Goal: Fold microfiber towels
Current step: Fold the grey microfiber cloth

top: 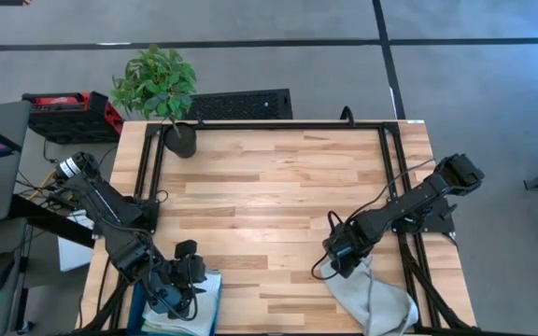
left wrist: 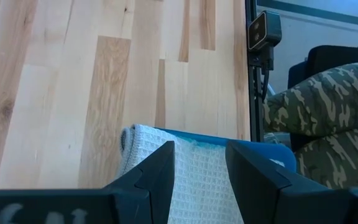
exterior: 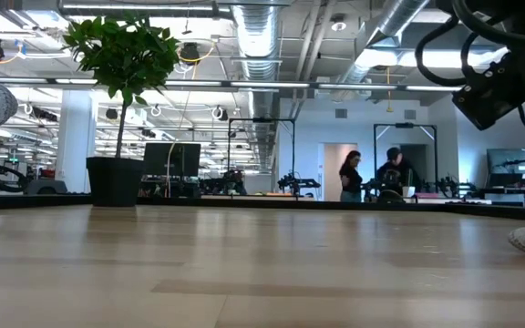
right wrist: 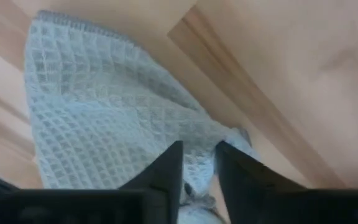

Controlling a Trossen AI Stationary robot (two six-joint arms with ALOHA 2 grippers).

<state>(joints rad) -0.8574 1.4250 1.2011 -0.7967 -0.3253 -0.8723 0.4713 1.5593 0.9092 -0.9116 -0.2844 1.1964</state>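
Right wrist view, right pincer (right wrist: 199, 163) narrowly parted over grey towel (right wrist: 98, 118), grip unclear, left pincer (left wrist: 201, 165) open.

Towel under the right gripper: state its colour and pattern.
Pale grey waffle-weave microfiber towel, a grid of small squares; right wrist view shows it best.

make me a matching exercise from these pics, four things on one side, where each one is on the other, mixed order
Things:
1. potted plant
2. grey towel
3. left gripper
4. right gripper

Places:
A. over the blue bin at the table's near left corner
B. far left corner of the table
C. lying at the near right edge
D. down on the grey towel's upper end

Pairs: 1-B, 2-C, 3-A, 4-D
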